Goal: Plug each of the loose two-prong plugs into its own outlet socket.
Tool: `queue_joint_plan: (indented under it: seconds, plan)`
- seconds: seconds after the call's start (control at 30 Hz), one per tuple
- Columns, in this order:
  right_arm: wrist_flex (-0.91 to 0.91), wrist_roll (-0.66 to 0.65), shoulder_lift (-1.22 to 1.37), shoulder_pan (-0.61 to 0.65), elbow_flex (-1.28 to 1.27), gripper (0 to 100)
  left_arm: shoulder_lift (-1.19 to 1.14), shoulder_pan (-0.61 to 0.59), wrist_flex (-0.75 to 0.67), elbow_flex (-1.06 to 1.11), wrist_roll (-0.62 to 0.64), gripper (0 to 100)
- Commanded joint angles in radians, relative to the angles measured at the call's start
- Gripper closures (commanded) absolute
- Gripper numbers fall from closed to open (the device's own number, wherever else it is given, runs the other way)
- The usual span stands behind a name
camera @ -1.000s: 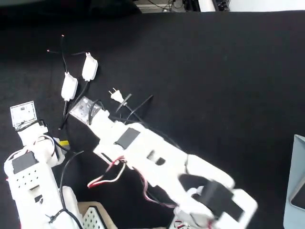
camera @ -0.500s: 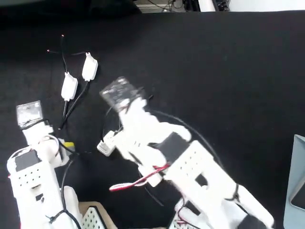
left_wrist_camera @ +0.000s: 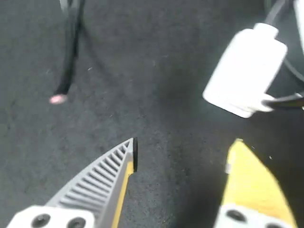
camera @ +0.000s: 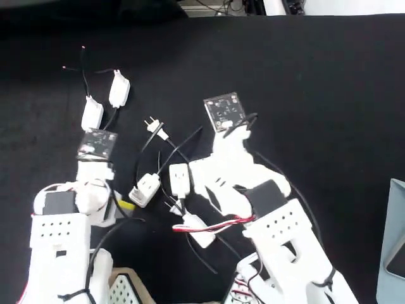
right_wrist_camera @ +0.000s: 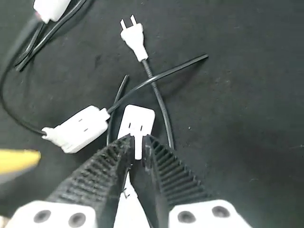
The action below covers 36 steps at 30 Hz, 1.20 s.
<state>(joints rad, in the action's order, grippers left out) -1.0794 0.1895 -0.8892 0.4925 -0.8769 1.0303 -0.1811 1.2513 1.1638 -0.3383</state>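
A white outlet socket (right_wrist_camera: pixel 138 121) lies mid-table with its slots up, and my right gripper (right_wrist_camera: pixel 137 141) is shut above it. Beside it lies a second socket (right_wrist_camera: pixel 78 128), (camera: pixel 145 189), seen close in the left wrist view (left_wrist_camera: pixel 247 71). My left gripper (left_wrist_camera: pixel 183 149) hovers open just short of that socket, nothing between its fingers. A loose two-prong plug (camera: pixel 154 126), (right_wrist_camera: pixel 134 38) rests farther back on its black cable. Another white plug (camera: pixel 197 229) lies under the right arm.
Two more white sockets (camera: pixel 92 114), (camera: pixel 119 88) sit at the back left with thin black leads. Black cables (camera: pixel 183 142) cross between the plug and the sockets. A bare cable end (left_wrist_camera: pixel 59 99) lies near my left gripper. A grey bin (camera: pixel 392 247) stands at the right edge.
The right arm swung from the left side to mid-table, and two sockets and a plug now lie there. The left arm moved right toward the nearer socket.
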Motion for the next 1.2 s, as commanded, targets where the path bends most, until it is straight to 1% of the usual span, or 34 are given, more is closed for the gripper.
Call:
queue_joint_plan:
  seconds: [0.0,0.1,0.23,0.37,0.47,0.6,0.7,0.8,0.9,1.03,1.17]
  plan:
    - [0.074,0.011,-0.041,-0.035,-0.035,96.2,0.003,0.07,0.006,-0.038,-0.014,59]
    - [0.078,0.011,-0.042,-0.035,-0.044,96.2,0.0,0.113,-0.052,-0.028,-0.014,58]
    - [0.078,0.011,-0.042,-0.035,-0.044,96.2,-0.068,0.165,-0.192,0.022,-0.014,59]
    - [0.078,0.011,-0.039,-0.035,-0.044,96.2,-0.236,0.179,-0.336,0.018,-0.015,65]
    - [0.078,0.011,-0.039,-0.035,-0.044,96.2,-0.385,0.18,-0.411,-0.016,-0.015,68]
    - [0.074,0.011,-0.038,-0.035,-0.045,96.2,-0.56,0.182,-0.446,-0.087,-0.015,70]
    - [0.074,0.011,-0.038,-0.035,-0.045,96.2,-0.637,0.182,-0.439,-0.148,-0.014,76]
    - [0.075,0.011,-0.038,-0.035,-0.053,96.2,-0.641,0.179,-0.445,-0.171,-0.014,84]
    - [0.084,0.009,-0.041,-0.035,-0.07,96.2,-0.598,0.177,-0.445,-0.179,-0.014,90]
    - [0.092,0.009,-0.038,-0.035,-0.071,96.2,-0.485,0.168,-0.439,-0.174,-0.014,94]
    - [0.092,0.009,-0.038,-0.035,-0.071,96.2,-0.371,0.113,-0.446,-0.179,-0.012,97]
